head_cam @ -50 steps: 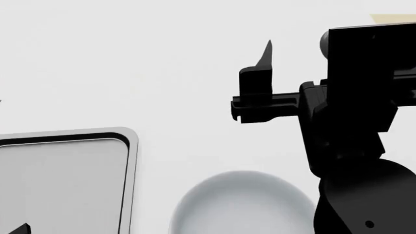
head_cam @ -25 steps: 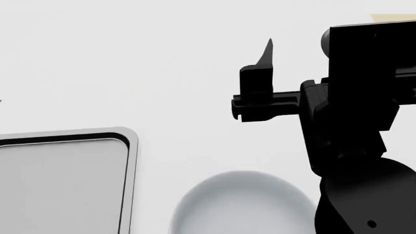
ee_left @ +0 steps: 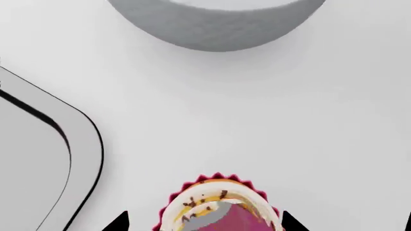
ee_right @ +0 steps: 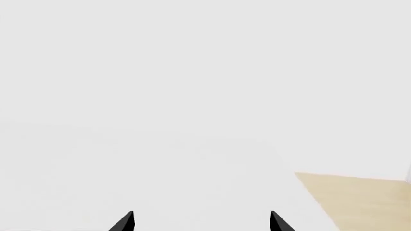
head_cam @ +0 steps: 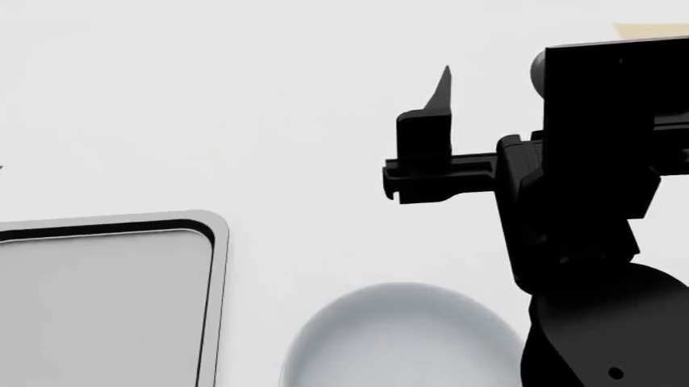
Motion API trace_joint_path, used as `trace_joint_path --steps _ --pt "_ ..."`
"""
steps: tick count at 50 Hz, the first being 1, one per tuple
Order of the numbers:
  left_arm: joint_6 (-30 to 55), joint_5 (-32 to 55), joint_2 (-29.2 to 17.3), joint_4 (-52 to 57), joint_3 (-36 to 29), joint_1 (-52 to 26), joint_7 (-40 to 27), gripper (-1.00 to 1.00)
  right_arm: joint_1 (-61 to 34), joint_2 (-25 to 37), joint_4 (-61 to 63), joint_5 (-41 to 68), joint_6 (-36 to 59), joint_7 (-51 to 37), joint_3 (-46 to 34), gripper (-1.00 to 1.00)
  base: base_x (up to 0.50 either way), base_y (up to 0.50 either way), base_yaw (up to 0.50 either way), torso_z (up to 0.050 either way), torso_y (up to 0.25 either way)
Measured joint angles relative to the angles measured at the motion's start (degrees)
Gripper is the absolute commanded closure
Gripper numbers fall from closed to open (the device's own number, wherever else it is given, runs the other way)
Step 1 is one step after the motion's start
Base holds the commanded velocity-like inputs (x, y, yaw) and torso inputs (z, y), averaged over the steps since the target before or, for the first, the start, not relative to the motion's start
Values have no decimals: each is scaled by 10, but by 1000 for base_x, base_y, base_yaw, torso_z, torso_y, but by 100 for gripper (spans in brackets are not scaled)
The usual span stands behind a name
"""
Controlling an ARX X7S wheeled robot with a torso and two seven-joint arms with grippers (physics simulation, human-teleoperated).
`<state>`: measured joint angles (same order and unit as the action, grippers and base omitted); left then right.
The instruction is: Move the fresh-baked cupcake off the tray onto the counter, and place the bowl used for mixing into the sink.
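The cupcake [ee_left: 215, 207], with its pink wrapper and sprinkled white frosting, sits over the white counter [ee_left: 257, 120], just off the corner of the silver tray [ee_left: 83, 144]. My left gripper [ee_left: 205, 222] is open. Its black fingertips [ee_left: 122, 222] stand either side of the cupcake, with a gap on one side. The pale grey bowl [ee_left: 218, 24] is farther along the counter and also shows at the head view's lower edge [head_cam: 404, 339], beside the tray [head_cam: 215, 234]. My right gripper [ee_right: 201, 221] is open and empty above the bare counter [head_cam: 269, 121]. The sink is out of view.
My black right arm [head_cam: 582, 201] fills the right of the head view, one finger [head_cam: 428, 121] pointing up. The counter ends at an edge with tan floor [ee_right: 359, 202] beyond it. The left arm does not show in the head view.
A left fingertip that showed at the head view's bottom left, over the tray, one second ago has left that view. The right arm, bowl and tray have not moved.
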<state>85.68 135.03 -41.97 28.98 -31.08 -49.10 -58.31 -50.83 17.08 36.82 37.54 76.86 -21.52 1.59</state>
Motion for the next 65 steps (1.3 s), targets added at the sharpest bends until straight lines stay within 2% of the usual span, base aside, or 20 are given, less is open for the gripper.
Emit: trace_joint_path --steps 8,17,27,34,40,48,61,65 --pt "-26 37 -3 34 -2 -38 8 -100 0 1 -1 3 -1 -1 -1 -100 4 0 0 0 0" --pt "-68 103 -10 72 -12 -131 2 -100 -3 1 -1 7 0 -4 -2 -100 1 0 0 0 0" --pt "-102 194 -29 88 -35 -305 -22 -100 -4 2 1 12 1 -8 -2 -100 0 0 0 0 0" --pt "-114 215 -34 38 -42 -429 -49 -100 -3 4 2 15 0 -9 -1 -100 2 0 0 0 0" --pt "-113 163 -36 -39 -29 -507 -79 -100 -4 5 4 17 -1 -11 -1 -100 0 0 0 0 0" --pt "-119 55 -41 -123 10 -567 -103 -100 -5 6 3 19 -2 -13 -3 -100 0 0 0 0 0" --pt "-139 -155 -60 -152 79 -578 -119 -100 -22 6 10 33 21 -28 15 -100 0 0 0 0 0" --pt "-148 -193 -65 -150 91 -575 -127 -100 -46 5 12 81 56 -64 43 -100 0 0 0 0 0"
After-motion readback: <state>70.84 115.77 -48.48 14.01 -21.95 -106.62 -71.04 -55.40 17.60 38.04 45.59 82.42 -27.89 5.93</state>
